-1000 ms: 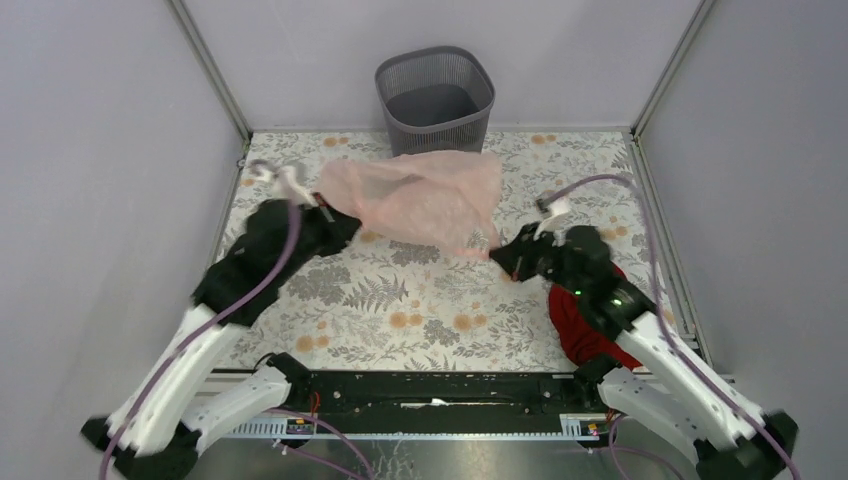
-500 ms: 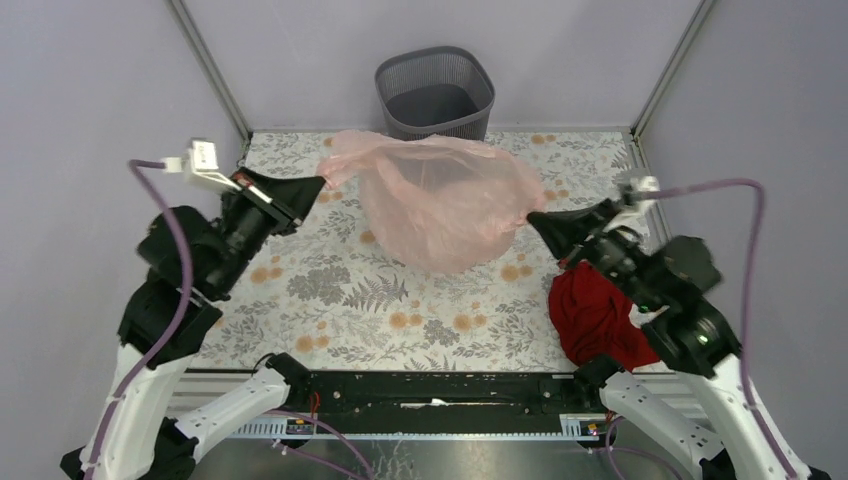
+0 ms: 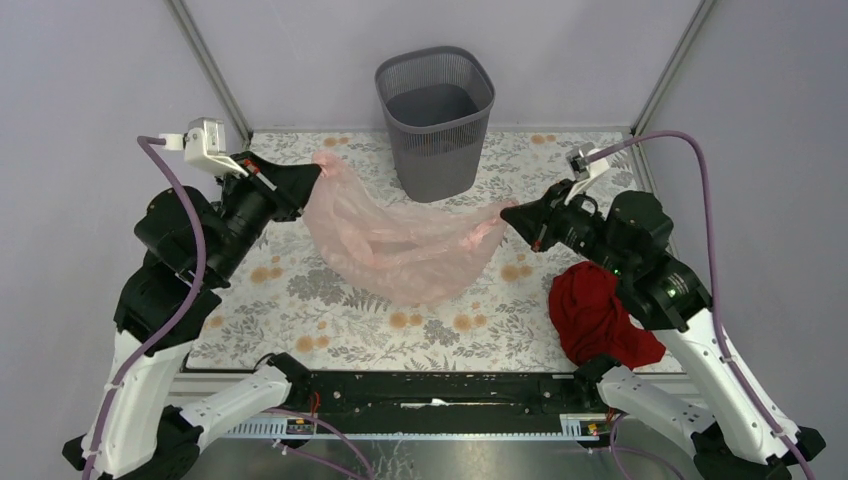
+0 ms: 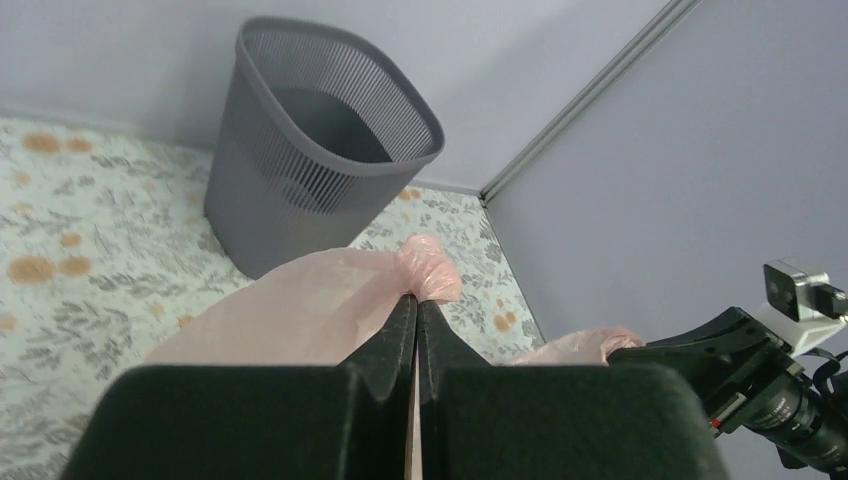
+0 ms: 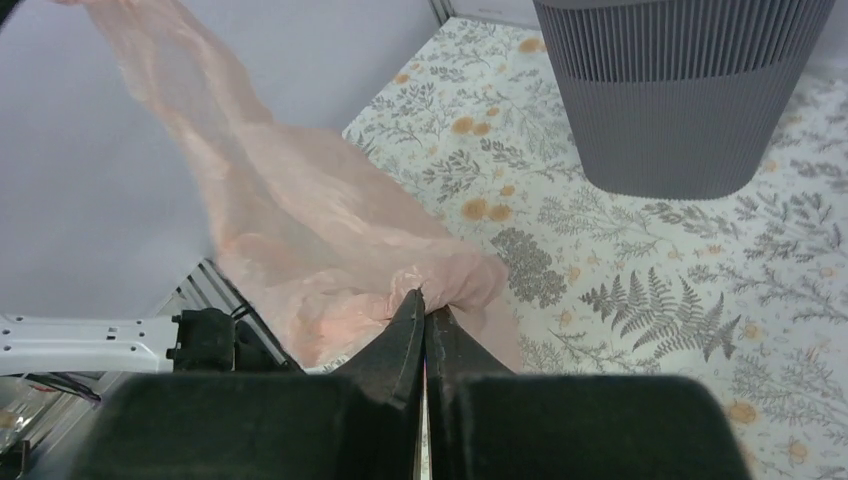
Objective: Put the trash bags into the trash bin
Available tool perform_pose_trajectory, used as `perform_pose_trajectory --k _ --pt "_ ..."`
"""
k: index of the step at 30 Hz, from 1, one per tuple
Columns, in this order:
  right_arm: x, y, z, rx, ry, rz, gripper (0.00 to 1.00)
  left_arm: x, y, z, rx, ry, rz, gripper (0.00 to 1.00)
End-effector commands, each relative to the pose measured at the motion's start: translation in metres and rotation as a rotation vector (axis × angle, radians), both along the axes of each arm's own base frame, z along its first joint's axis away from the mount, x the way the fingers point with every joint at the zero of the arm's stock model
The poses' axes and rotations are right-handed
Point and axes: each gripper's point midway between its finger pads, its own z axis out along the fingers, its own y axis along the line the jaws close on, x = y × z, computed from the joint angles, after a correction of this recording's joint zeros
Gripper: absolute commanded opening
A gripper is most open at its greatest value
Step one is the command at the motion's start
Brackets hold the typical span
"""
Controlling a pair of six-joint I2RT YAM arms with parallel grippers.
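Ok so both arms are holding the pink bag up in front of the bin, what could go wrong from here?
The trash bag hangs slack between the left gripper and the right gripper, spread wider than the mouth of the trash bin and sagging low. Moved forward like this, it may drape over the rim or push the bin over. Each gripper pinches only a small bunch of thin film, so it could slip out or tear.

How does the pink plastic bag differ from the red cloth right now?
The pink bag is translucent and filmy; the red cloth is opaque and dark. The bag hangs stretched between the left pincer and right pincer, each shut on an end; the cloth lies bunched on the table, ungripped. The bag spans wider than the cloth. Both are soft and crumpled.
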Motion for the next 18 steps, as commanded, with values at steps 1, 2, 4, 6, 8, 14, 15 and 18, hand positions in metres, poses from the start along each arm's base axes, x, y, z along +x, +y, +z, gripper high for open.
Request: perform_pose_trajectory --k 1,2,4,6,8,14,15,18 --pt "0.009 0.009 -0.024 -0.016 0.097 -0.003 0.00 0.014 -0.007 -0.002 0.119 -0.057 -0.022 0.00" --pt "0.008 0.009 -0.017 -0.004 0.085 0.000 0.00 0.011 -0.012 -0.001 0.132 -0.068 -0.053 0.00" --pt "0.008 0.011 -0.004 0.002 0.073 0.007 0.00 0.005 -0.017 0.004 0.151 -0.099 -0.104 0.00" --pt "0.009 0.016 0.000 -0.007 0.068 0.038 0.00 -0.001 -0.021 0.008 0.171 -0.138 -0.150 0.00" --pt "0.009 0.028 0.001 0.005 0.054 0.105 0.00 -0.005 -0.030 0.008 0.180 -0.170 -0.205 0.00" --pt "0.011 0.074 -0.001 0.075 0.085 0.330 0.03 0.002 -0.075 -0.024 0.075 -0.086 -0.378 0.00" --pt "0.011 0.079 0.000 0.093 0.093 0.355 0.03 0.000 -0.088 -0.029 0.041 -0.059 -0.438 0.00" --pt "0.004 0.093 0.009 0.180 0.082 0.445 0.01 -0.002 -0.126 -0.045 -0.052 0.010 -0.616 0.00"
